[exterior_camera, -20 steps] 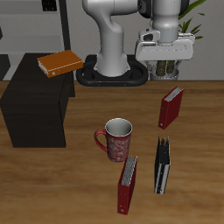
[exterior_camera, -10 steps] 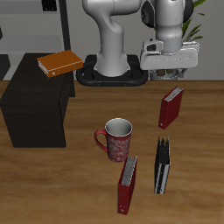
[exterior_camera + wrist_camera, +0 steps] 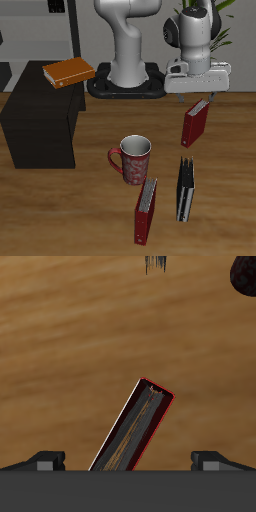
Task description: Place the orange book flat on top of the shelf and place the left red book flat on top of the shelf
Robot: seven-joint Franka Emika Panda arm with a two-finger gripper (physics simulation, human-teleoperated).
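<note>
Closest to the table's front edge [image 3: 90,248] stands a red book [image 3: 147,211] with a wide grey strip of pages showing. Just beside it stands a black book [image 3: 186,188], thin and upright. They are close, but they do not touch.

A little farther back is a red mug [image 3: 133,159] with pale speckles and a handle. It stands upright on the wood, apart from both books.

Farther back again stands the other red book [image 3: 194,122]. It is upright on the table and leans a bit. The gripper [image 3: 199,98] hangs right over it, pointing down. In the wrist view the same book [image 3: 134,428] shows from above as a long thin shape with a red edge and brown pages. It lies between the two fingers [image 3: 47,459], which are spread wide on each side. They do not touch the book, and they hold nothing.

On the other side of the table is the shelf [image 3: 35,125], a low black box with a flat top. The orange book [image 3: 68,72] lies flat on the back part of that top.

Behind all this is the robot's white arm on a round black base [image 3: 126,87]. A tall grey rack [image 3: 40,22] stands behind the shelf, and some green leaves [image 3: 228,28] show behind the gripper.
</note>
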